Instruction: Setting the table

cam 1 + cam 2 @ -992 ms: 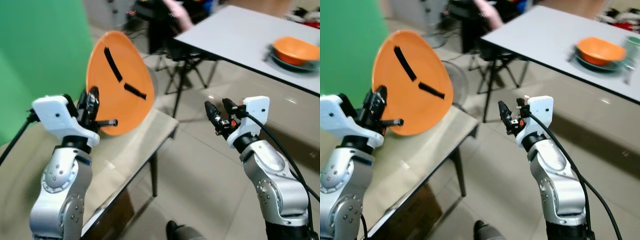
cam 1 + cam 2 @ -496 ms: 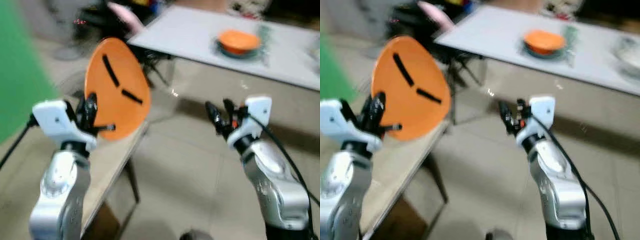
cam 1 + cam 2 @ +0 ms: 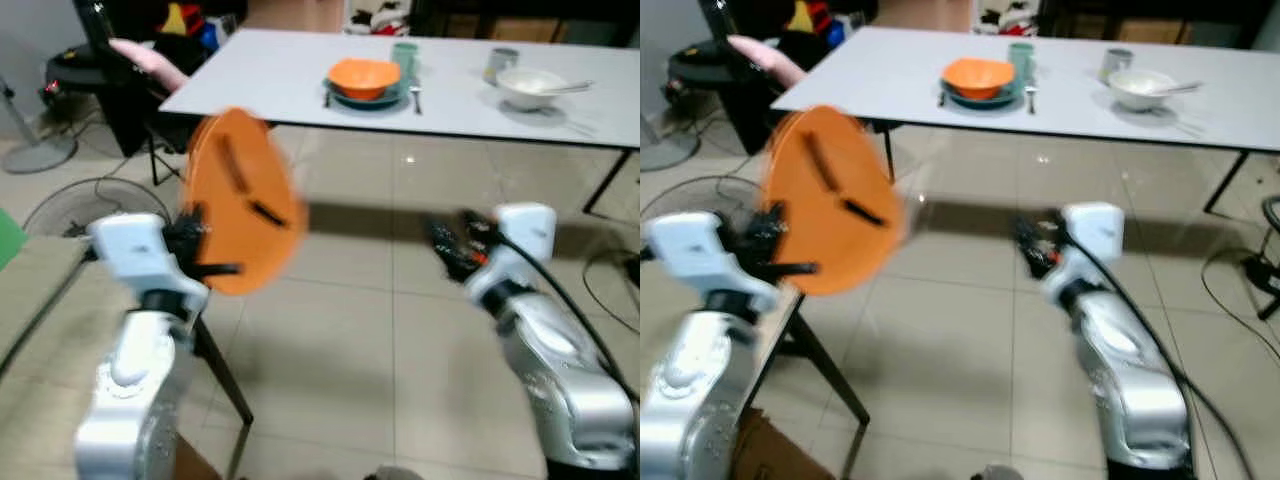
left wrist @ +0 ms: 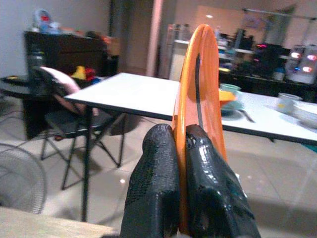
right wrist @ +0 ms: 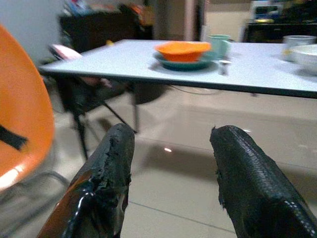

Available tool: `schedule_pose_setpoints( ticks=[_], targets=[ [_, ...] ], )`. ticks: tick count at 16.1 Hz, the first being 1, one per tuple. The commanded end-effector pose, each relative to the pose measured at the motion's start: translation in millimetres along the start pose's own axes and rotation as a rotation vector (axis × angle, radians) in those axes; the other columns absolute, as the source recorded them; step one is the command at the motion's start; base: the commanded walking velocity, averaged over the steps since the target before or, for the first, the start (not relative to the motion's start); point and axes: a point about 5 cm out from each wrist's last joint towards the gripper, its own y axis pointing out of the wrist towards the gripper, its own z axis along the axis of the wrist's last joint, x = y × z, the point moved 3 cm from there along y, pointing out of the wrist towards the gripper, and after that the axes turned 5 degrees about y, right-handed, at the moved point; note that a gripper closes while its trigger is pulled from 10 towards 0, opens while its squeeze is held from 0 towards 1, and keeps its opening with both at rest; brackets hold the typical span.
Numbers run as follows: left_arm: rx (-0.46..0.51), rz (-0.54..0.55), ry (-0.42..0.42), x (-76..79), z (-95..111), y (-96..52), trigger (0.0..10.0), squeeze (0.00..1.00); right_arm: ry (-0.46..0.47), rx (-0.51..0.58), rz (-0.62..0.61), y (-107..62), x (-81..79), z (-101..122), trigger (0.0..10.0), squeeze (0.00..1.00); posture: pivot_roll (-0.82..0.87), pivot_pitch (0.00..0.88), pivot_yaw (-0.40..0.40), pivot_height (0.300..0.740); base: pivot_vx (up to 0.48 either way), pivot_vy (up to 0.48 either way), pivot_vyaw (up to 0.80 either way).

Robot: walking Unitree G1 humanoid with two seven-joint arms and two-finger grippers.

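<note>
Turning has brought the white surface ahead; left end effector clamps the upright orange plate, right end effector gapes empty.

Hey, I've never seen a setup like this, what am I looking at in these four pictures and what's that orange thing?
This is a humanoid robot with two silver arms, each ending in a gripper with two black fingers. The two wide pictures come from cameras on its head, looking forward and down, so its own arms show at the bottom. The other two come from cameras on its wrists, looking along the fingers.

The orange thing is a plate. The left gripper is shut on its rim and holds it on edge. The right gripper is open and holds nothing.

Ahead stands a long white table. On it are an orange bowl on a dark plate, a green cup, a white bowl and a grey cup. The head pictures are a bit blurred.
</note>
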Motion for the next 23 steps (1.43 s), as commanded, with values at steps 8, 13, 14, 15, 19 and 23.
schedule_pose_setpoints(
  ticks=[8,13,14,15,19,23],
  targets=[
    [-0.028,0.052,0.151,-13.7,-6,-3.4,10.0,0.00,-0.003,-0.052,-0.001,-0.2,-7.6,-9,10.0,0.00,-0.11,0.037,0.034,0.740,0.000,-0.209,0.00],
    [-0.014,0.026,0.153,-8.6,-4,-4.7,10.0,0.00,-0.004,-0.036,-0.019,5.3,-6.6,-5,10.0,0.00,-0.11,0.043,0.034,0.740,0.263,0.000,-0.58],
    [-0.019,0.023,0.157,-7.8,-5,-5.1,10.0,0.00,-0.007,-0.035,-0.020,5.6,-6.2,-5,10.0,0.00,-0.11,0.044,0.033,0.740,0.360,0.000,-0.80],
    [-0.019,0.018,0.160,-7.1,-6,-5.5,10.0,0.00,-0.008,-0.033,-0.021,5.8,-6.0,-5,10.0,0.00,-0.11,0.044,0.033,0.740,0.364,0.000,-0.80],
    [-0.030,-0.010,0.164,1.4,-9,-8.0,10.0,0.00,-0.010,-0.033,-0.029,6.5,-3.9,-4,10.0,0.00,-0.11,0.048,0.032,0.740,0.362,0.000,-0.79],
    [-0.029,-0.094,0.191,20.5,-11,-8.3,10.0,0.00,-0.041,-0.017,-0.029,6.3,-3.5,-2,10.0,0.00,-0.11,0.047,0.034,0.740,0.362,0.000,-0.19]
  ],
)
